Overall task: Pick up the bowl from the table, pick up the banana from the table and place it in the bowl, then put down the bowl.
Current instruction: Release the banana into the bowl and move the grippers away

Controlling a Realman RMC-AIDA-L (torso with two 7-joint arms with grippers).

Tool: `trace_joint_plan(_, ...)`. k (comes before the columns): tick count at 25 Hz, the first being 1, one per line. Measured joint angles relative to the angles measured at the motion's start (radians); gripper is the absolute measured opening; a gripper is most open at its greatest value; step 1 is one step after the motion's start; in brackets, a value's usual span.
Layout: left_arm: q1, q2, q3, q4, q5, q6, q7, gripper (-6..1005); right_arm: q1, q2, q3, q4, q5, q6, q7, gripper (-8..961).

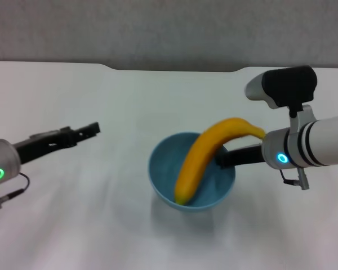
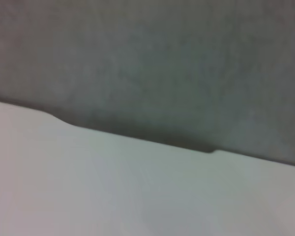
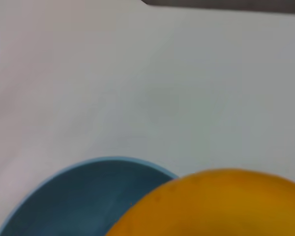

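Observation:
The light blue bowl point(image 1: 163, 169) is at the middle of the white table point(image 1: 101, 225). The yellow-orange banana point(image 1: 200, 160) lies slanted in it, one end down inside and the other end sticking out over the right rim. My right gripper point(image 1: 222, 158) reaches in from the right and is shut on the bowl's right rim, just under the banana. I cannot tell whether the bowl rests on the table or hangs just above it. The right wrist view shows the bowl point(image 3: 78, 196) and the banana point(image 3: 221, 201) close up. My left gripper point(image 1: 93, 129) is off to the left, away from the bowl and empty.
The table's far edge has a shallow notch point(image 1: 174, 70), which also shows in the left wrist view point(image 2: 137, 137) with a grey wall behind. Bare white tabletop lies around the bowl on all sides.

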Motion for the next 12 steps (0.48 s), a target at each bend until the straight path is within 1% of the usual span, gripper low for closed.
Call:
trace_joint_plan(4,0.008,-0.001,-0.038,-0.002,-0.002,-0.002,0.026,895,0.018,0.0,0.047,-0.048,0.005,0.025,-0.029,32)
trace_joint_plan(8,0.021,-0.002,-0.046,-0.02,-0.01,0.009,0.041,895,0.046,0.0,0.072,-0.088,0.012,0.028,-0.05,33)
trace_joint_plan(12,0.036,-0.003,-0.064,-0.034,-0.01,0.013,0.044,895,0.107,0.0,0.099,-0.179,0.013,0.028,-0.069,33)
